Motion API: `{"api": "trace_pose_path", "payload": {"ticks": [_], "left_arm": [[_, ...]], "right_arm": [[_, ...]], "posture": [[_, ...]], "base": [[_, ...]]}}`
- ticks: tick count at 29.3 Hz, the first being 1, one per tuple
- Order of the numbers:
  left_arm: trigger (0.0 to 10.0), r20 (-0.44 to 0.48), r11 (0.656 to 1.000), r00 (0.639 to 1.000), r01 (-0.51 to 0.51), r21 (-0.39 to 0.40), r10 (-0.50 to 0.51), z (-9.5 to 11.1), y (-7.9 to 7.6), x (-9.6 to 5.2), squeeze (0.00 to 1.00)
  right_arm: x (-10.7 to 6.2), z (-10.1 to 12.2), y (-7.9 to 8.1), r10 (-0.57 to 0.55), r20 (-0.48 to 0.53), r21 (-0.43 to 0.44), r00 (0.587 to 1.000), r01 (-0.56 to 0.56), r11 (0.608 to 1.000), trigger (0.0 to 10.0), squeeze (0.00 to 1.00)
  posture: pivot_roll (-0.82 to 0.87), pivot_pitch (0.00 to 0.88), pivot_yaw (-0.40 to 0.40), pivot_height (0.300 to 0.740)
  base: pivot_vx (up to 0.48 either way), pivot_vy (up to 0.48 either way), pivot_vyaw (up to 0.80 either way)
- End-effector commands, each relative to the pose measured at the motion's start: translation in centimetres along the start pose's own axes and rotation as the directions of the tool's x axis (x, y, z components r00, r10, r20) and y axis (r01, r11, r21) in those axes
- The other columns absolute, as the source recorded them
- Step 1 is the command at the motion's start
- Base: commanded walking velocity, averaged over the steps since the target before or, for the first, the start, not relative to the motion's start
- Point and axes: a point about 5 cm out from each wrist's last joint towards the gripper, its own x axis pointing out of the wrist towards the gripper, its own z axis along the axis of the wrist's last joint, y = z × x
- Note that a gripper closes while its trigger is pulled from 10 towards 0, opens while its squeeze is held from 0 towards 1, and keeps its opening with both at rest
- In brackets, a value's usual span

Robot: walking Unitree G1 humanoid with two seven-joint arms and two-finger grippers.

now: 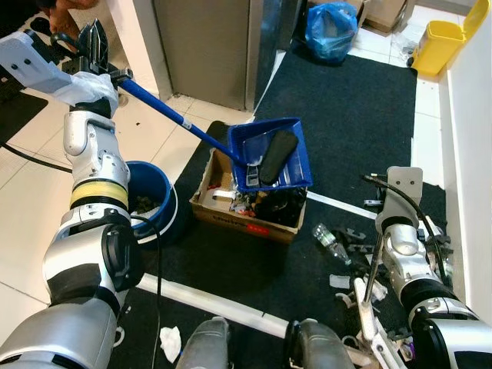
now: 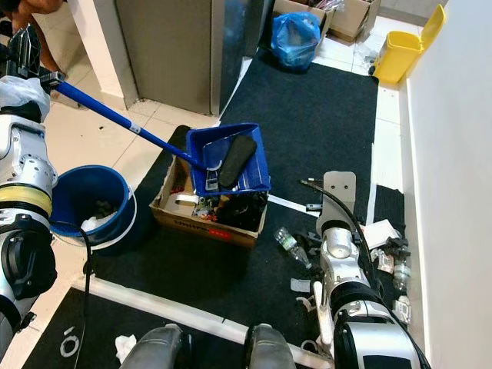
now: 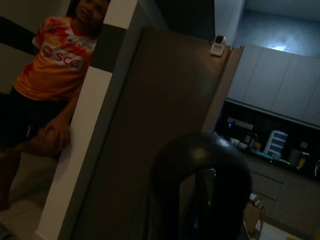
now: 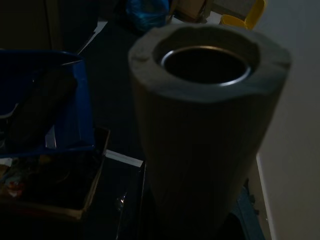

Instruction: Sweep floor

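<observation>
Gripping the blue handle, the left gripper (image 1: pixel 94 42) holds the dustpan (image 1: pixel 270 157) far ahead above the cardboard box (image 1: pixel 246 206); right gripper's grasp unclear.

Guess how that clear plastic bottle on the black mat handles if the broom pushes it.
The clear plastic bottle looks empty, so probably light. It lies on its side, so it may roll or skitter rather than slide. The black mat may damp that somewhat.
</observation>
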Motion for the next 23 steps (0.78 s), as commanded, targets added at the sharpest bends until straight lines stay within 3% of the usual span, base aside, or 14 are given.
{"api": "trace_pose_path", "payload": {"ticks": [1, 9, 23], "left_arm": [[10.0, 0.086, 0.999, 0.996, 0.012, -0.037, -0.009, 1.1, -1.0, 0.7, 0.0], [10.0, 0.063, 0.998, 0.998, 0.03, -0.063, -0.026, 0.2, -2.1, 0.6, 0.0], [10.0, 0.047, 0.997, 0.998, 0.036, -0.073, -0.033, -0.3, -2.6, 0.3, 0.0]], "right_arm": [[0.2, 0.2, -0.5, -0.012, 0.015, -0.012, 1.0, 0.012, 1.0, 10.0, 0.0], [0.2, 0.3, -0.6, -0.017, 0.021, -0.017, 1.0, 0.017, 1.0, 10.0, 0.0], [0.1, 0.1, -0.6, -0.019, 0.018, -0.016, 1.0, 0.019, 1.0, 10.0, 0.0]], "posture": [[0.13, 0.03, -0.013, 0.74], [0.12, 0.025, -0.009, 0.74], [0.13, 0.036, -0.008, 0.74]], "base": [[0.412, 0.0, 0.0], [0.417, 0.0, 0.0], [0.421, 0.0, 0.0]]}}
